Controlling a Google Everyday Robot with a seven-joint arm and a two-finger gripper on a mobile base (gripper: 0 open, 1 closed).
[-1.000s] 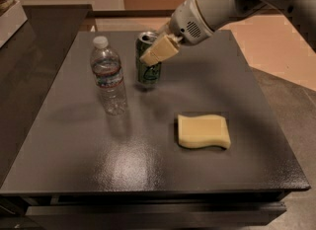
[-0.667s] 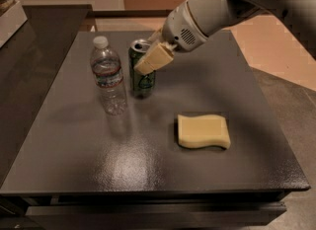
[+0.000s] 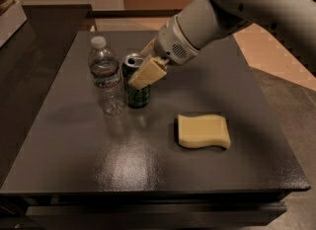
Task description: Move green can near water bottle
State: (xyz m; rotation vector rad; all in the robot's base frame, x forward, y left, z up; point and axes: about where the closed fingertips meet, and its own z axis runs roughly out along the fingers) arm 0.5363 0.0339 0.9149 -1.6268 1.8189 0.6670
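Hand on green can beside water bottle, well inside table edges.

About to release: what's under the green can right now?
Only the dark table; the green can appears to rest upright on it, beside the water bottle. The gripper covers the can's upper front, and its far finger is hidden.

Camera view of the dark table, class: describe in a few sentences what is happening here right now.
The robot's arm reaches in from the upper right, and its gripper is opening around the green can near its top. The can is upright, just right of the water bottle; whether they touch is unclear. A yellow sponge lies untouched on the table.
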